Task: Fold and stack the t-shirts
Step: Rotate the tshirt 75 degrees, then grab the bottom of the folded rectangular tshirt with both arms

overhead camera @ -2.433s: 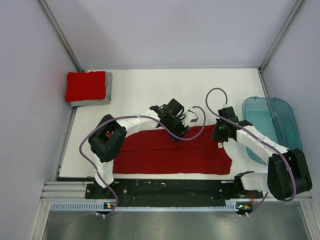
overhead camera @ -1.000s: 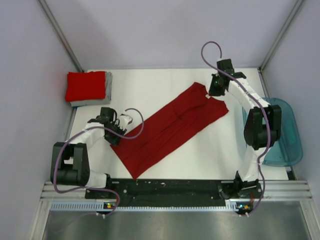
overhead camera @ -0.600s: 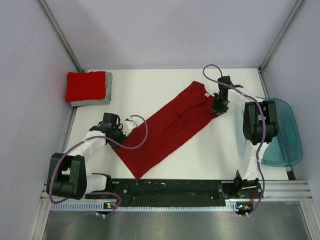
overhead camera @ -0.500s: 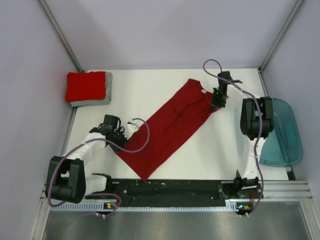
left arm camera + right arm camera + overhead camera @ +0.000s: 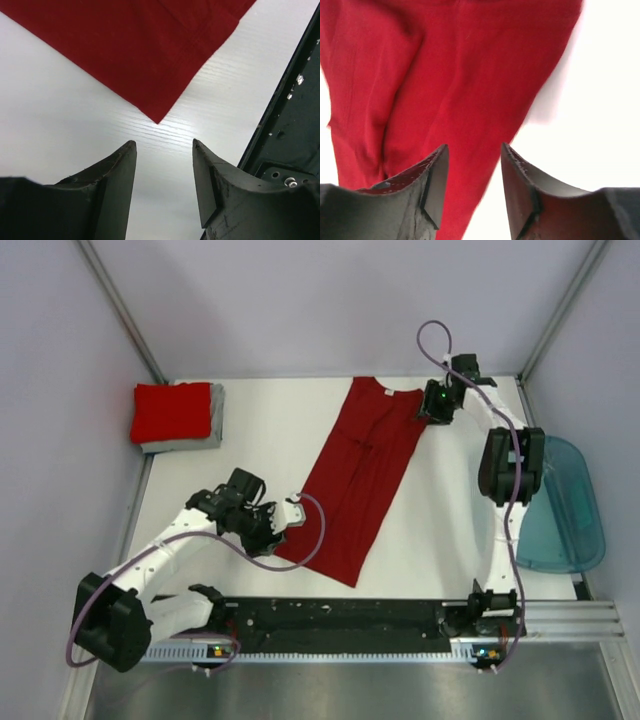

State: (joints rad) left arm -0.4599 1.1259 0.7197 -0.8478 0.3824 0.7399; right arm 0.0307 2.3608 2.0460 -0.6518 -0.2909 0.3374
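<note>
Swung round from its diagonal lie of half a second ago, the dark red t-shirt (image 5: 365,475) is now lying lengthwise. Its collar end is at the far edge of the table (image 5: 270,440) and its hem end towards the near edge. It is lying flat as a long narrow strip, the sleeves apparently folded in already. It is well apart from the far left corner, where the brighter red t-shirt (image 5: 170,410) is being carried on top of the grey t-shirt (image 5: 216,430).

The left gripper (image 5: 285,520) is being held just beside the strip's near left edge. In the left wrist view its jaws are being kept apart over bare table, with nothing between them and a corner of the shirt just ahead. The right gripper (image 5: 437,405) is being held at the right corner of the collar end. Its wrist view is showing the jaws likewise spread, cloth below them but none pinched.

Both ends are therefore being judged released. The arms are probably posted at opposite ends so that the strip could be drawn straight between them.

The teal tub (image 5: 565,530) is being left alone at the right. A fold across the strip's length is being judged the likely next step, and the straight, smooth lie is suiting it.
</note>
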